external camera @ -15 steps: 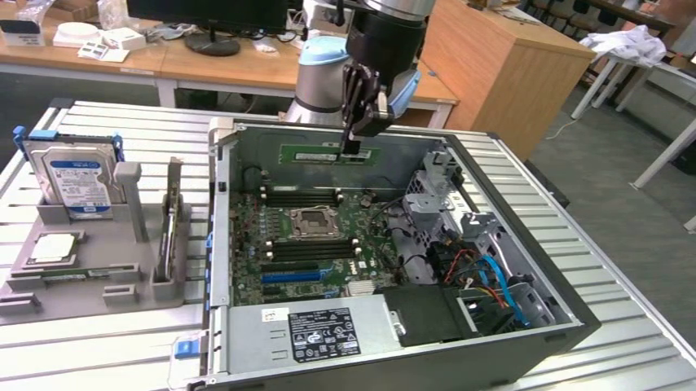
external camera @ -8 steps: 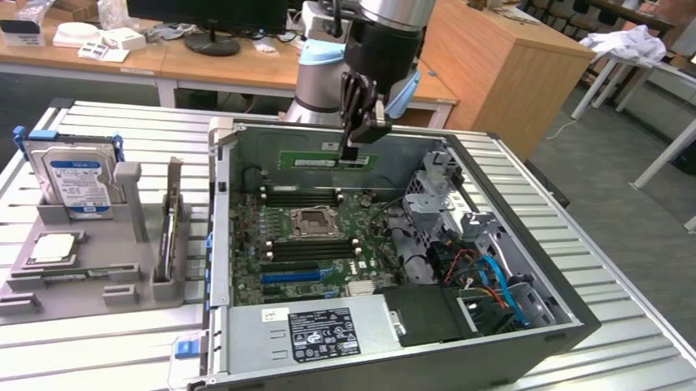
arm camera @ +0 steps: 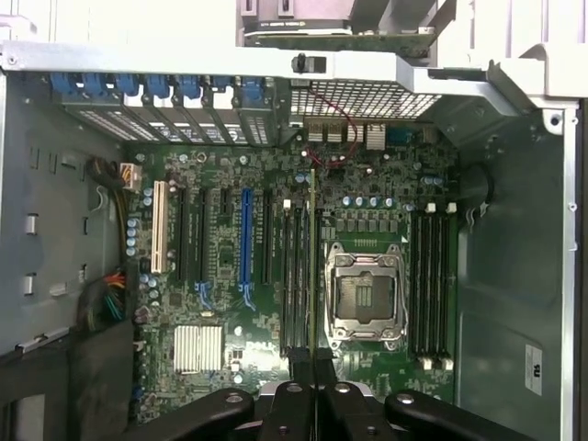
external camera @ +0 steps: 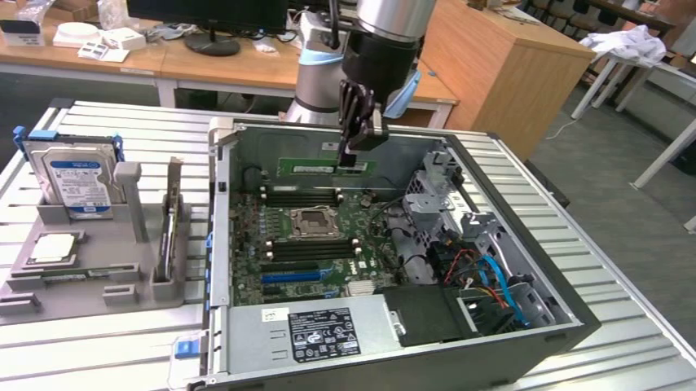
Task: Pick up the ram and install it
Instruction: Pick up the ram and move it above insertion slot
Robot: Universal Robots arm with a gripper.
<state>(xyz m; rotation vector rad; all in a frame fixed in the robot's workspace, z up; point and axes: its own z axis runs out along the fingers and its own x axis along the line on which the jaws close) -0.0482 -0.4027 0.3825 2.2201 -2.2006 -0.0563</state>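
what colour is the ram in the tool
The ram is green, clearest in the exterior view.

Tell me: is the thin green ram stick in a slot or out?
Out: the thin green ram stick hangs in the shut gripper, above the black motherboard slots.

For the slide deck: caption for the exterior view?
The gripper, shut on the ram, holds it over the open computer case.
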